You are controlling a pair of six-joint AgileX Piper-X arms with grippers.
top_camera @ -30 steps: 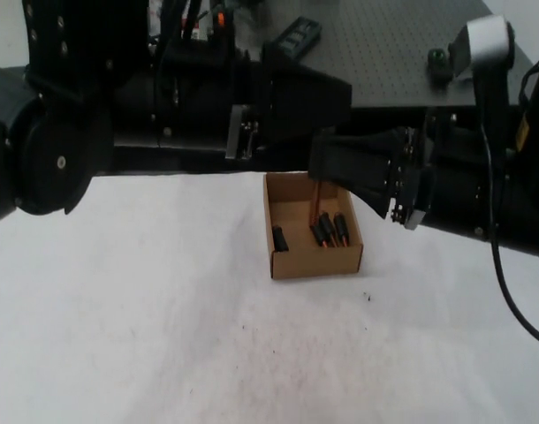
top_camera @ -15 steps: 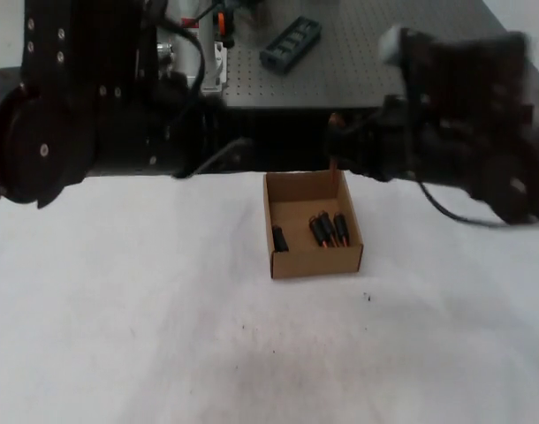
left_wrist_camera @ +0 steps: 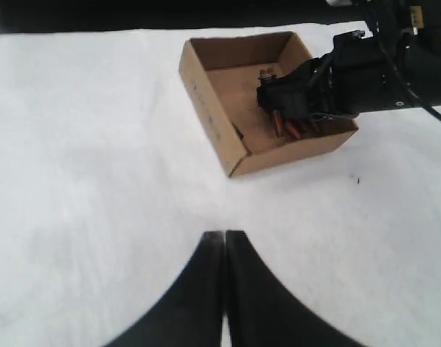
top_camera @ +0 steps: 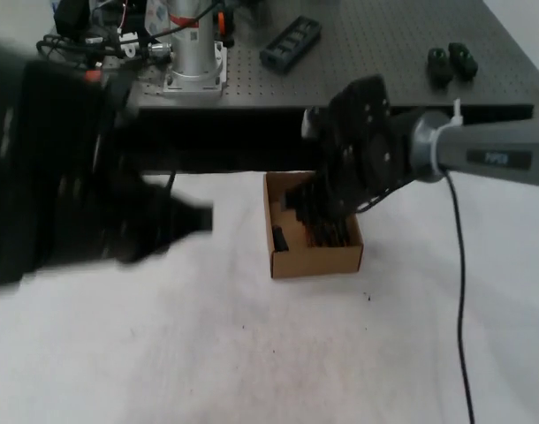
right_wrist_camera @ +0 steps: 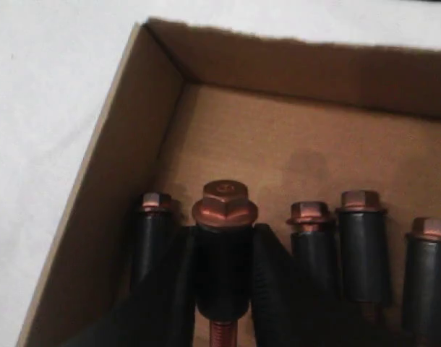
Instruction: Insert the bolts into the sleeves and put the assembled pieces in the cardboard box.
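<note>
- Right wrist view: a piece [right_wrist_camera: 224, 249], a copper bolt seated in a black sleeve, is clamped between the two fingers of the right gripper [right_wrist_camera: 224, 275]. The bolt's head is left clear of the fingers.
- The held piece is inside the box [right_wrist_camera: 97, 210], close to the floor. Whether it touches the floor cannot be told.
- Four more pieces [right_wrist_camera: 361, 238] are laid side by side on the box floor, one on one side of the held piece and three on the other.
- High view: the box [top_camera: 315, 261] is set on a white cloth [top_camera: 252, 353], and the right gripper [top_camera: 327, 216] is seen inside it.
- Left wrist view: the fingers of the left gripper [left_wrist_camera: 225, 249] are pressed together with nothing between them. It is held over the cloth, well apart from the box [left_wrist_camera: 206, 101].
</note>
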